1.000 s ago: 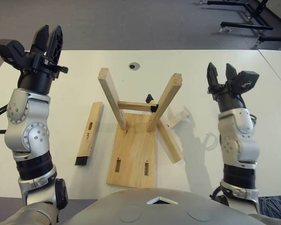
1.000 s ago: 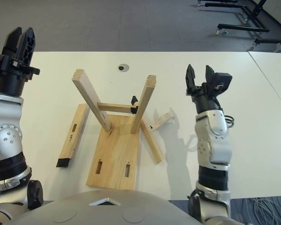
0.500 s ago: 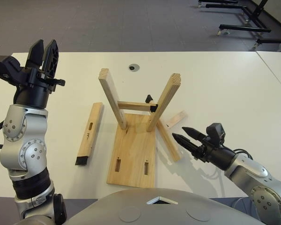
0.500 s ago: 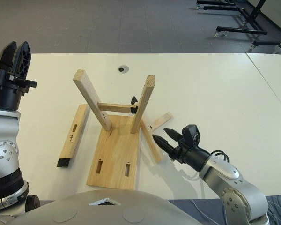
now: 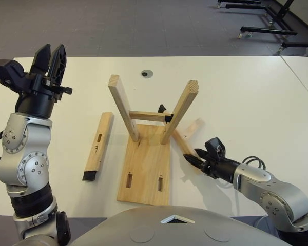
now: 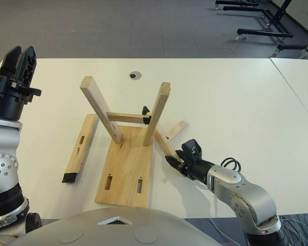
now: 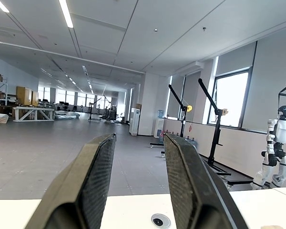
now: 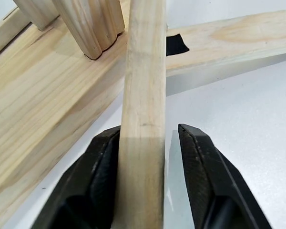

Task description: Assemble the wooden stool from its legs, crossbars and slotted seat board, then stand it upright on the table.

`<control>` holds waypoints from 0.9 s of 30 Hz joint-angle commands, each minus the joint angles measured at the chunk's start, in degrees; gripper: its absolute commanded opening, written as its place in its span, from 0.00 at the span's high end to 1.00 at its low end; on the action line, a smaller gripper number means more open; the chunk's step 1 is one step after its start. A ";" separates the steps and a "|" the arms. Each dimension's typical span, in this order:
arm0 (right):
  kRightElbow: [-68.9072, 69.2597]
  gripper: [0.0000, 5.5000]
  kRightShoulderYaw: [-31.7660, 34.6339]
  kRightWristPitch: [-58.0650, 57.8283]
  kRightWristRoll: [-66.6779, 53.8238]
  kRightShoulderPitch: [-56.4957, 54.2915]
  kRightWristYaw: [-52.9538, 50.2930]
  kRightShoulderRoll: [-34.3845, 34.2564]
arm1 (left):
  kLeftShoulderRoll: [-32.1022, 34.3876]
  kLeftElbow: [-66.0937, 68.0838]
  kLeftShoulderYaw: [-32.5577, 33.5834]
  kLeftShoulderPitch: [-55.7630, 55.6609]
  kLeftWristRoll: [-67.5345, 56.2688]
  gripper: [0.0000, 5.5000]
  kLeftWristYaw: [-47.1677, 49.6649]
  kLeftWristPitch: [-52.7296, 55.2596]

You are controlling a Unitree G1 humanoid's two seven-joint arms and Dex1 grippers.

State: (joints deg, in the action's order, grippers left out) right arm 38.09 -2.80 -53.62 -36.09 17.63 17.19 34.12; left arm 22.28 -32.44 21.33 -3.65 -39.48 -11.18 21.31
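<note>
The slotted seat board [image 5: 146, 166] lies flat on the white table [image 5: 246, 102]. Two legs [image 5: 123, 106] [image 5: 180, 110] stand tilted in it, joined by a crossbar [image 5: 146, 116]. A loose leg [image 5: 98, 145] lies to the board's left. Another leg [image 5: 180, 144] lies at its right, beside a short crossbar [image 5: 193, 128]. My right gripper [image 5: 195, 158] is low on the table at this leg's near end. In the right wrist view its open fingers [image 8: 102, 176] straddle the leg [image 8: 144, 95], with a gap on one side. My left gripper [image 5: 50, 55] is raised over the table's left, open and empty [image 7: 138, 157].
A round grommet hole [image 5: 145, 73] sits at the table's far middle. A cable loop [image 5: 252, 161] lies by my right forearm. A second table [image 5: 304, 66] adjoins on the right. Black stand bases [image 5: 269, 28] are on the floor beyond.
My right arm came down from its raised pose and moved in to the near end of the lying leg, its fingers now around it. The left arm hardly moved.
</note>
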 commanded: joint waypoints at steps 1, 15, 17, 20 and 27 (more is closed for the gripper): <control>-3.32 0.79 -1.41 0.98 4.02 -4.78 -0.87 -0.49 | 0.74 0.02 0.30 -0.62 0.27 0.67 -0.12 0.37; -22.25 0.81 -9.28 48.19 54.52 -7.59 -3.25 14.57 | -0.37 1.61 -0.71 -2.05 1.58 0.67 -0.22 -1.34; -26.10 0.81 -11.15 52.54 62.21 -9.04 -5.11 16.25 | -0.69 1.70 -1.03 -2.24 1.88 0.67 -0.28 -1.69; -30.62 0.81 -13.05 57.97 71.49 -12.27 -7.81 17.65 | -1.28 1.65 -1.48 -2.13 2.41 0.67 -0.16 -2.29; -35.03 0.81 -13.92 63.71 78.86 -15.62 -7.56 16.70 | -2.34 1.83 -1.56 -2.09 3.23 0.67 0.13 -3.72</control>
State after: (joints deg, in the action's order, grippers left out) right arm 3.77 -16.38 8.95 41.84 3.27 8.91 50.85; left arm 20.19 -30.97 19.99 -5.23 -36.91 -11.10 17.97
